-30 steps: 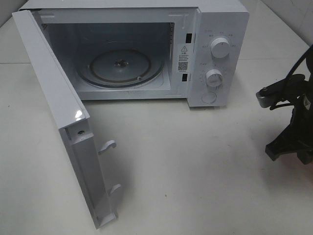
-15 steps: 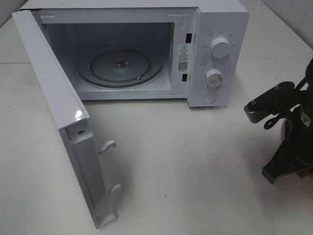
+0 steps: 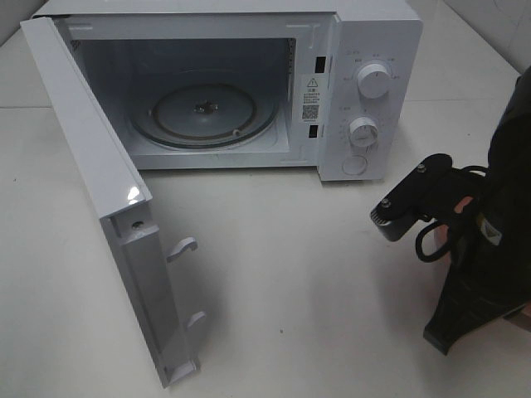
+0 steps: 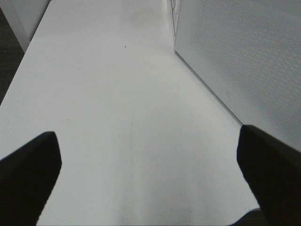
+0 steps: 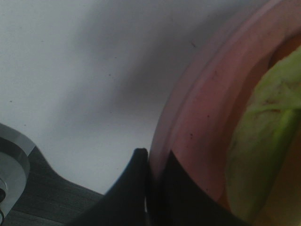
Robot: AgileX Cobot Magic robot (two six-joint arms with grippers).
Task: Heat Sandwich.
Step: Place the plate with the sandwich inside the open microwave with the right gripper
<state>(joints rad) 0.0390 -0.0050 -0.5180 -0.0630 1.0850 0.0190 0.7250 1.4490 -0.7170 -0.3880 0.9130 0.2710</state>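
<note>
In the right wrist view my right gripper is shut on the rim of the pink plate. The sandwich lies on that plate; only its green lettuce and a tan edge show. In the exterior high view the right arm stands at the right edge, in front of the microwave's right side, and hides the plate. The white microwave stands open, its door swung out left, its glass turntable bare. My left gripper is open over the white table, beside the door.
The microwave's two dials and button face the right arm. The open door's latch hooks stick out toward the middle of the white table. The left arm is out of the exterior high view.
The right arm has moved left and toward the front of the table, further into the exterior high view. The microwave and its door have not moved.
</note>
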